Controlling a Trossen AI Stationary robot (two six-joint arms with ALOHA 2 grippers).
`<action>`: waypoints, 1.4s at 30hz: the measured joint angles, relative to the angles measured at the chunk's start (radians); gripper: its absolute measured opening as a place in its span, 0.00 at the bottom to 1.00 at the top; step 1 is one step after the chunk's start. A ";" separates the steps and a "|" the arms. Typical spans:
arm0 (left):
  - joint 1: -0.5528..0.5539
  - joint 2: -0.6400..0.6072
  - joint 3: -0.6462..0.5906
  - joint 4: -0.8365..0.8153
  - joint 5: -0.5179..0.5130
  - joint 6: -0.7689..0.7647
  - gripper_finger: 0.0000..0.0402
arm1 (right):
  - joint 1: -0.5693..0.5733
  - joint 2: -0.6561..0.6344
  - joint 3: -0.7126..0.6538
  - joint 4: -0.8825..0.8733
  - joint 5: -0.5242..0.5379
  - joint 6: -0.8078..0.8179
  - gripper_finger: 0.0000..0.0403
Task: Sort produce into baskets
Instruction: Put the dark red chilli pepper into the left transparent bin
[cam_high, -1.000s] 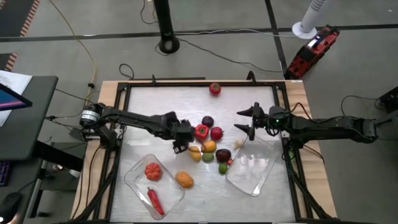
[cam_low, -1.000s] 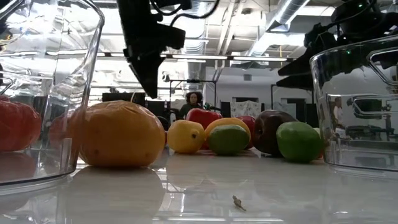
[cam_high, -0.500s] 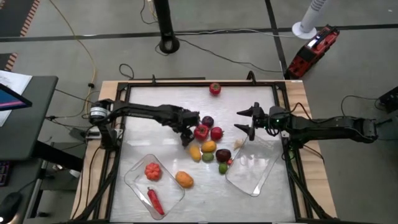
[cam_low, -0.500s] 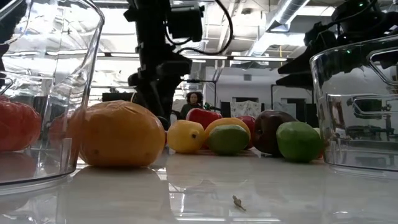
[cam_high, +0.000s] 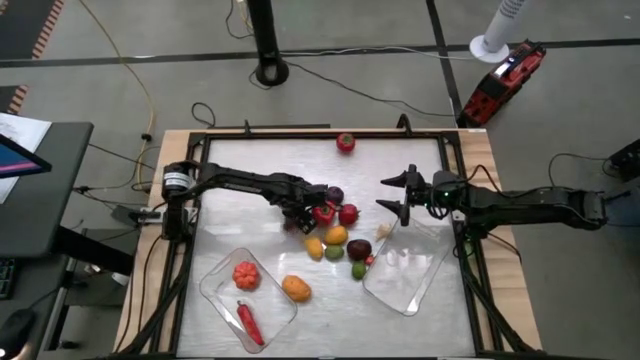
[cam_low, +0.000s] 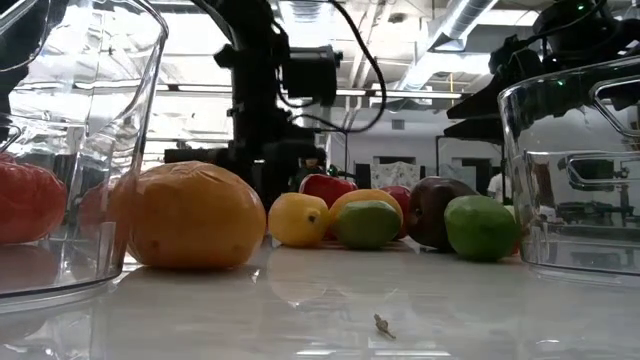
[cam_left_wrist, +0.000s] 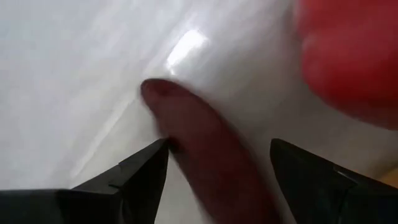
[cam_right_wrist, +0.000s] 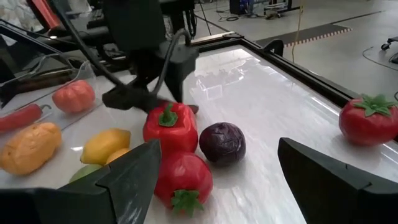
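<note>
My left gripper (cam_high: 300, 218) is open and low over the table, just left of the red pepper (cam_high: 323, 211). In the left wrist view its fingers (cam_left_wrist: 140, 171) stand on either side of a long reddish-brown piece (cam_left_wrist: 193, 143) lying on the table. The rest of the produce lies in a cluster: a purple piece (cam_high: 334, 194), a tomato (cam_high: 348, 213), a yellow piece (cam_high: 314, 245), a dark one (cam_high: 358, 250) and a lime (cam_high: 358, 269). My right gripper (cam_high: 398, 195) is open and empty, right of the cluster. My left gripper comes from above at the long reddish-brown piece (cam_left_wrist: 177, 134), one open finger on each side, across its length. The piece lies flat on the table. I cannot tell whether either finger touches it.
The left clear basket (cam_high: 215, 290) holds a red ribbed piece (cam_high: 245, 275) and a chilli (cam_high: 248, 320); an orange piece (cam_high: 295, 288) lies at its right end. The right clear basket (cam_high: 405, 265) sits near my right gripper. A lone tomato (cam_high: 345, 142) sits at the far edge.
My left gripper has moved toward the table's far right, in beside the red pepper, and has come down close to the table.
</note>
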 joint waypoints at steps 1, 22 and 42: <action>0.000 0.011 -0.001 -0.008 0.006 0.002 0.67 | 0.000 0.000 0.000 -0.002 0.000 0.000 0.87; -0.025 0.028 0.000 -0.182 0.000 0.146 0.35 | -0.001 0.000 0.000 0.001 0.000 0.000 0.87; -0.138 0.016 0.361 -0.454 0.119 0.162 0.27 | -0.001 0.000 0.000 -0.006 0.000 0.000 0.87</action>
